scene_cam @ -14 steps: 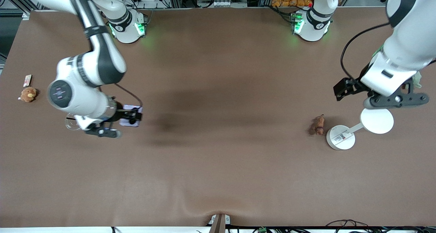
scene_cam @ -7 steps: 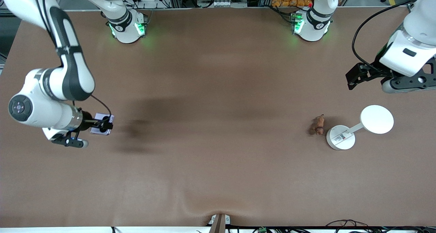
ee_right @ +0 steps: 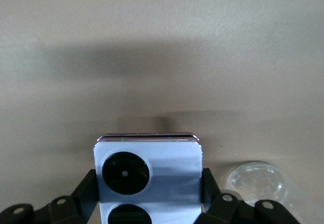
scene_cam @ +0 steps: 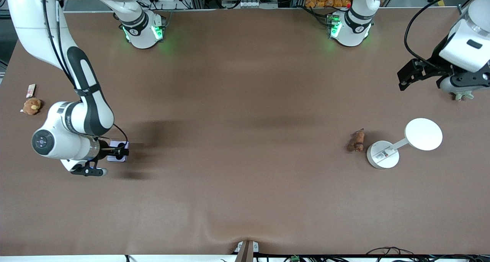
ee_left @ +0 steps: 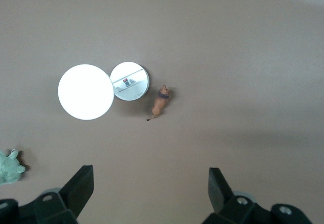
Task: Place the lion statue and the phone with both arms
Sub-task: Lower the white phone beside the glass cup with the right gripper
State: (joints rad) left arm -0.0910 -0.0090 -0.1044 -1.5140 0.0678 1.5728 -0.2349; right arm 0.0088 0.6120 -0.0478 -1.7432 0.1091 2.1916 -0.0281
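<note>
Here my right gripper [scene_cam: 121, 152] pinches the phone [scene_cam: 117, 151] just above the table [scene_cam: 245, 101], well apart from the white lamp [scene_cam: 398, 143]. The lion statue [scene_cam: 358, 140] lies just beside that lamp. My left gripper [scene_cam: 457, 91] hangs spread above the lamp's end.

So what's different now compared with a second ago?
The right gripper, shut on the phone, carried it toward the right arm's end of the table. The left gripper, open, pulled up and away from the lion statue, which stayed beside the white stand.
</note>
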